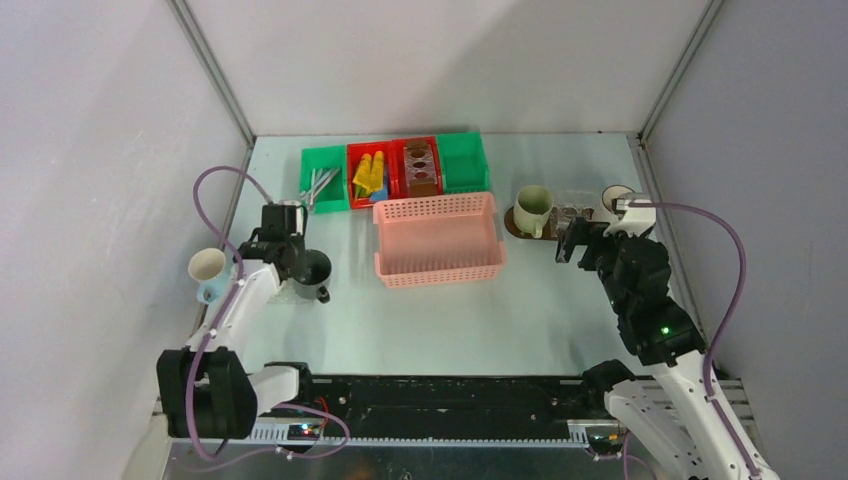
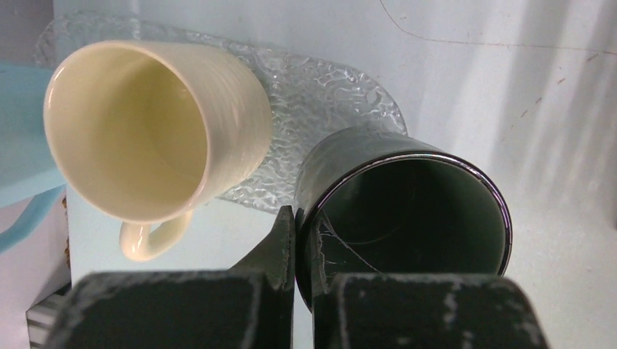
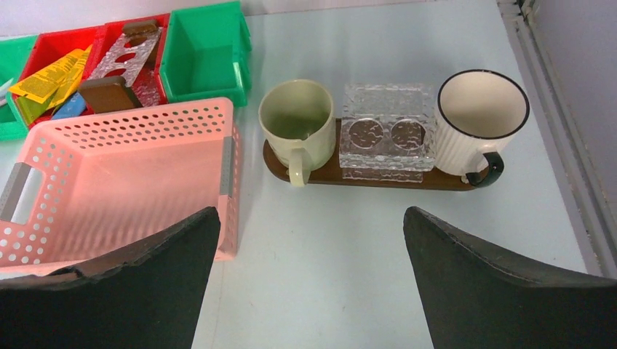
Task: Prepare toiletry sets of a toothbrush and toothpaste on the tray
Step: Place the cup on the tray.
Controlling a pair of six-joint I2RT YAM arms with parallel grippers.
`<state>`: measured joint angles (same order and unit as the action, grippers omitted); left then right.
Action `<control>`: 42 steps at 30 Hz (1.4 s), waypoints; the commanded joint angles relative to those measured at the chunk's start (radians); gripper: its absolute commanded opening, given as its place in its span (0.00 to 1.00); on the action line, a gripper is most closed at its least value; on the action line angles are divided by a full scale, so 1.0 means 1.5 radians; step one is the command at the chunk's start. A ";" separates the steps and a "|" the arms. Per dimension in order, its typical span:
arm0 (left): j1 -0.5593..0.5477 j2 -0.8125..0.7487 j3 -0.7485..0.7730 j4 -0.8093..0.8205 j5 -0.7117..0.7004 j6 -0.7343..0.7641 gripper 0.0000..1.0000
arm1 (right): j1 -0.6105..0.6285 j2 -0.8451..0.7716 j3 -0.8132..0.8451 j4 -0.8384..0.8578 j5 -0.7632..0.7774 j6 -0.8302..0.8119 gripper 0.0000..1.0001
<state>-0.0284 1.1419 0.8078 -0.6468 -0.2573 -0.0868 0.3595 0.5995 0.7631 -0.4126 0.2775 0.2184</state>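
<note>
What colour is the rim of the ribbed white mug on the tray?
Black rim, matching the handle; clearest in the right wrist view.

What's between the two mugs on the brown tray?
A clear textured holder with two round holes stands between the pale green mug and the black-rimmed white mug, clearest in the right wrist view.

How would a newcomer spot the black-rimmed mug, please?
Find the dark brown oval wooden tray far right on the table. On its right end stands a white ribbed ceramic mug. Unlike the pale green mug opposite, it has a black rim and handle.
</note>
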 commanded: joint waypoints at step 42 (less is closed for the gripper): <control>-0.112 -0.008 0.042 0.082 -0.110 -0.301 0.60 | -0.006 -0.014 -0.010 0.058 0.014 -0.048 0.99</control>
<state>-0.1768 1.0813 0.8272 -0.5556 -0.3168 -0.4175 0.3546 0.5877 0.7319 -0.3557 0.2878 0.1665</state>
